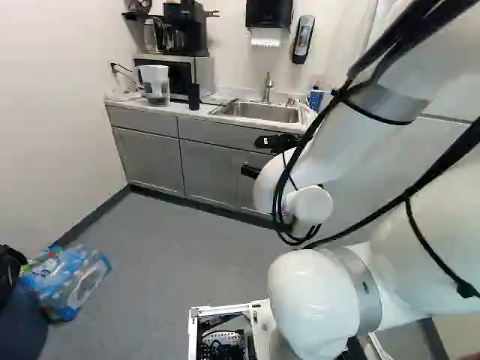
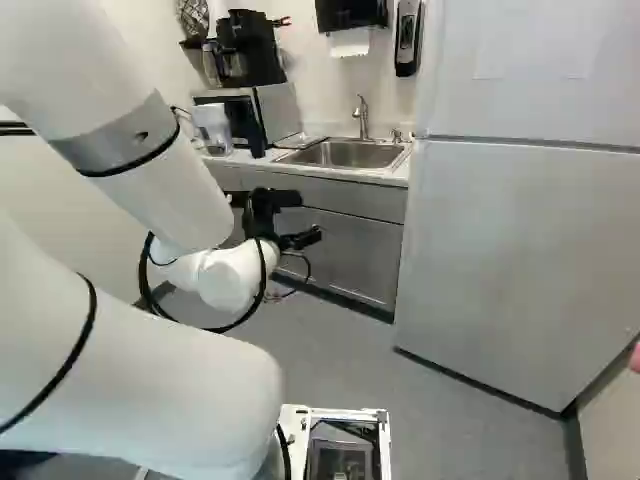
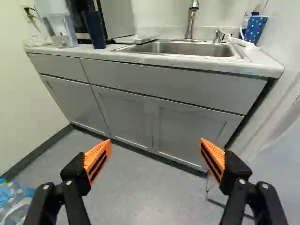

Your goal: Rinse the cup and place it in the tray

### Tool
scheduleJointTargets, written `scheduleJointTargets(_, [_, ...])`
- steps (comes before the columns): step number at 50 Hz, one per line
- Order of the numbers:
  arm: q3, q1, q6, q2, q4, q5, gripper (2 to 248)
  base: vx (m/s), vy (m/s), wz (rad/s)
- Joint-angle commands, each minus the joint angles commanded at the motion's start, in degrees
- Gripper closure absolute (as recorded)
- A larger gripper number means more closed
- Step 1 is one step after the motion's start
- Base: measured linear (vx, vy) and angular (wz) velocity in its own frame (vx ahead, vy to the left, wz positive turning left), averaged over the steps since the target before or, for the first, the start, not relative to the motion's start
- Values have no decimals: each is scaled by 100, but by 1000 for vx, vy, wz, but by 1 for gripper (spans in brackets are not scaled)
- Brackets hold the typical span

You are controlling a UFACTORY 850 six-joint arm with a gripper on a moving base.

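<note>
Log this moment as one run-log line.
gripper open, empty, facing cabinets | spotted cup on counter beside sink | dark tumbler upright between pitcher and sink | tray not identifiable

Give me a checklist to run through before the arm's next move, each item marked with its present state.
1. Tool open, nothing between its fingers: ok.
2. Tool at a cup: not ok, it hangs in front of the cabinets, short of the counter.
3. Which cup to rinse: cannot tell; a dark cup stands by the pitcher, a dotted blue one beyond the sink.
4. Faucet off: ok, no stream shows.
5. Tray located: cannot tell; the flat pale item beside the sink might be it.
</note>
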Motion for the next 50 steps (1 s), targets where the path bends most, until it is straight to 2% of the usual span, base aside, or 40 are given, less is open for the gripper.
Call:
scheduleJointTargets(28, [-3, 0, 0, 0, 0, 0, 3, 0, 0, 0])
scheduleJointTargets(50, [-150, 0, 0, 159, 0, 0, 3, 0, 0, 0])
